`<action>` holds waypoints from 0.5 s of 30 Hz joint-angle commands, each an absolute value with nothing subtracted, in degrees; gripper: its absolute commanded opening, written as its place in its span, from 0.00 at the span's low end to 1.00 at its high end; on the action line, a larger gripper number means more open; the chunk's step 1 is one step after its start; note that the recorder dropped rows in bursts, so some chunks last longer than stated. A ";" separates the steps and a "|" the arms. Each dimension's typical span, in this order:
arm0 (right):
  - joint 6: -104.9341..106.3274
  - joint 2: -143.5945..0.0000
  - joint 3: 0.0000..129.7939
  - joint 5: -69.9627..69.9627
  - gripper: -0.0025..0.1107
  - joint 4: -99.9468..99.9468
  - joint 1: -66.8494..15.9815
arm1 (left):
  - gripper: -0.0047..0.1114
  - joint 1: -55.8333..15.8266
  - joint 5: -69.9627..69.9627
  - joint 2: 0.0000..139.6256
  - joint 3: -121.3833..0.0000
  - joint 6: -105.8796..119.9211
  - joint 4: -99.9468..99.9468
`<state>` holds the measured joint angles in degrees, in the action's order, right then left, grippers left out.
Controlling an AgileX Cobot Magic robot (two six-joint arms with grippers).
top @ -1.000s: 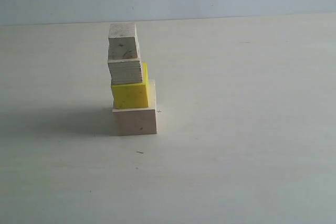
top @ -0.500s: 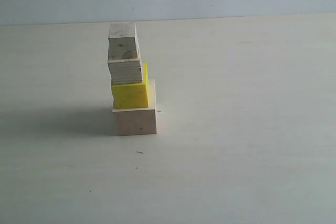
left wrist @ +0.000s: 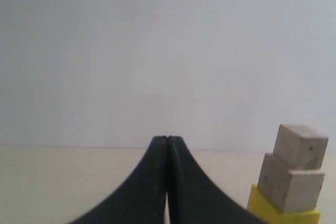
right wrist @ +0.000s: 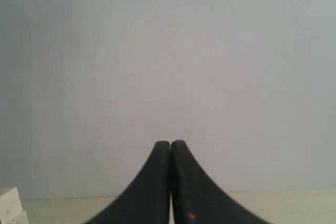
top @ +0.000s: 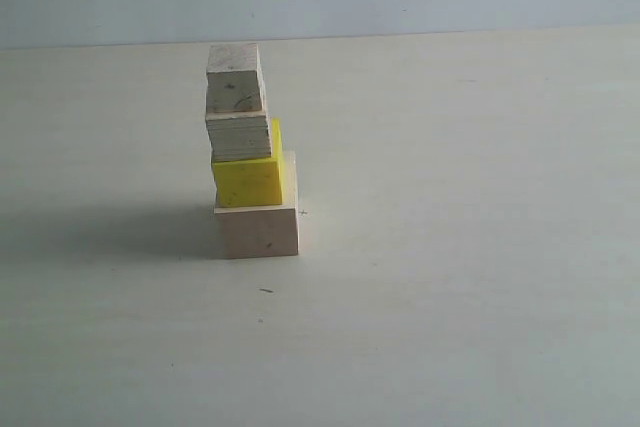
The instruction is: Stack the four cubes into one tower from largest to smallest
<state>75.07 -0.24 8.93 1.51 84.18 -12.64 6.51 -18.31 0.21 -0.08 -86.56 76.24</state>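
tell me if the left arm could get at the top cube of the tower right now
Probably yes. The left gripper is shut and empty, clear of the tower, and the top cube sits exposed with nothing beside or above it. The gripper would need to open first.

The largest cube [top: 258, 230], at the foot of the tower left of centre in the exterior view, is seen as pale bare wood, smooth and matt, marked by 1 or 2 small dark specks. The yellow cube [top: 247, 181] above it is given an even, bright, painted-looking coat with little sheen. The third cube [top: 238, 137] is shown with thin layered lines along its edge, as in plywood. The smallest cube [top: 236, 78] is rendered in greyish raw wood with dark scuffs. The table [top: 460, 247] is presented as a pale, matt surface with faint grain. Both the left gripper [left wrist: 167, 145] and the right gripper [right wrist: 171, 148] are seen as smooth, matt black, plastic-like material.
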 commanded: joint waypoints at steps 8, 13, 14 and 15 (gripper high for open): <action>74.92 0.00 8.69 1.87 0.02 83.94 -12.69 | 0.04 6.24 -12.14 0.00 0.00 -41.43 18.55; 74.92 0.00 8.69 1.87 0.02 83.94 -12.69 | 0.04 6.24 -3.59 0.00 0.00 -21.99 3.59; 74.92 0.00 8.69 1.87 0.02 83.94 -12.69 | 0.04 6.21 -1.30 0.00 0.00 -20.98 3.24; 74.92 0.00 8.69 1.87 0.02 83.94 -12.69 | 0.04 6.11 2.02 0.00 0.00 -20.66 3.35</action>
